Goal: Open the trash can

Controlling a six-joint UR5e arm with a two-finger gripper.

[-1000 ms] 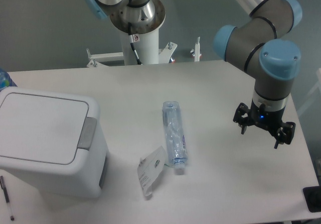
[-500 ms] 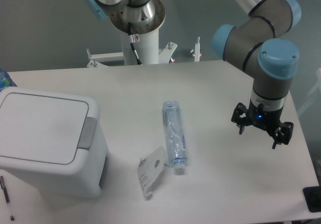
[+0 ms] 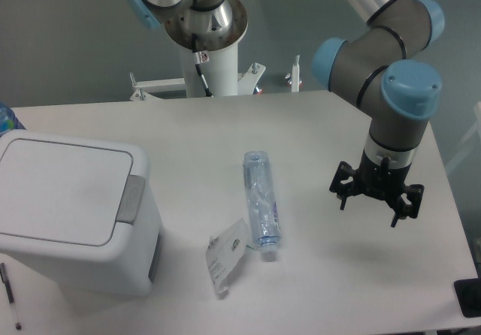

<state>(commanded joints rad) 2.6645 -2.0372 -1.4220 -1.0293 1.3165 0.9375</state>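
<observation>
At the near left edge of the white table [image 3: 225, 128], a dark pen [image 3: 10, 297] lies beside the base of the trash can [image 3: 71, 215], a large boxy white bin with rounded corners that occupies the table's near left part. Its flat white lid [image 3: 64, 190] is down and closed, and the grey rectangular push latch [image 3: 131, 198] sits at the lid's right edge, facing the table's centre. To the right of the bin, near the front, a crumpled paper label [image 3: 225, 255] lies flat, just beside the capped end of a clear plastic bottle [image 3: 260, 207] that lies on its side, its length running from front to back at mid-table. Farther right, well apart from the bin and the bottle, the gripper [image 3: 375, 203] hangs above the table surface from the grey and blue wrist of the arm [image 3: 383, 72], casting a soft shadow below; its two dark fingers point downward and stand visibly apart, with nothing between them. At the far edge, behind the table, the white mounting column [image 3: 208, 57] rises from bolted brackets. A blue object [image 3: 6, 117] shows partly at the far left edge.
</observation>
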